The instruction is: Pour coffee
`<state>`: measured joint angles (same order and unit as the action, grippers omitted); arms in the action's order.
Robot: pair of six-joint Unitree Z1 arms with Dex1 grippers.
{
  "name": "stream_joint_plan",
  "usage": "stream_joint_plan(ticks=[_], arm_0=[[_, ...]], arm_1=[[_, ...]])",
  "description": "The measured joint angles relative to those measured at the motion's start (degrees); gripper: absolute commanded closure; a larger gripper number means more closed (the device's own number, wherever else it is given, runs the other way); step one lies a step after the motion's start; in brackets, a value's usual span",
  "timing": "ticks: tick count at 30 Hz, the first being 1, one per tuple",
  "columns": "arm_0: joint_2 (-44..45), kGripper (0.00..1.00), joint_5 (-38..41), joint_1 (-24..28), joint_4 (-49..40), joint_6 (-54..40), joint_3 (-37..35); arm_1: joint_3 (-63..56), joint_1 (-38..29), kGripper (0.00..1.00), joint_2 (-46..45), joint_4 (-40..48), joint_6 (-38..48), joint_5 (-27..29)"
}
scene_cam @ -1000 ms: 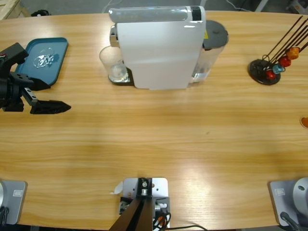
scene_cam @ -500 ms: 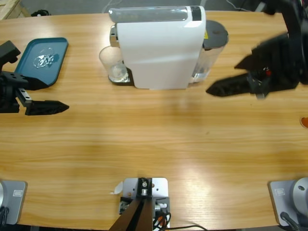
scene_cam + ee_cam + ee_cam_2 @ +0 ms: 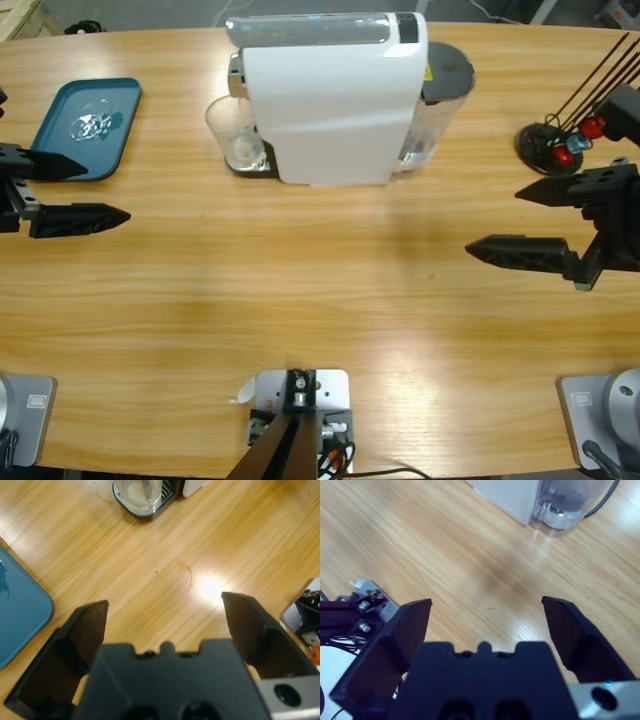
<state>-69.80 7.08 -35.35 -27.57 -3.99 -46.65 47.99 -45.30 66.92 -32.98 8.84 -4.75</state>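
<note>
Wooden table (image 3: 320, 290) — pale coffee (image 3: 137, 491) film in clear tumbler (image 3: 232, 132).

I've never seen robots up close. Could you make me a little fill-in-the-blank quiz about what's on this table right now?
1. The clear glass stands beside the white coffee ____.
2. The tray on the table is ____ in colour.
3. The jaws of both the left gripper and the right gripper are ____.
4. The table is made of ____.

Missing words: machine; blue; open; wood
</note>
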Motion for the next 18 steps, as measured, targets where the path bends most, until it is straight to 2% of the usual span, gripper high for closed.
stream_joint_plan(ticks=[9,18], arm_0=[[6.14,0.000,0.00,-0.79,-3.23,0.00,1.68],[6.72,0.000,0.00,-0.84,-3.85,0.00,1.69]], arm_1=[[-0.64,-0.01,0.000,-0.03,0.43,0.00,2.43],[-0.09,-0.01,0.000,2.34,1.84,0.00,5.01]])
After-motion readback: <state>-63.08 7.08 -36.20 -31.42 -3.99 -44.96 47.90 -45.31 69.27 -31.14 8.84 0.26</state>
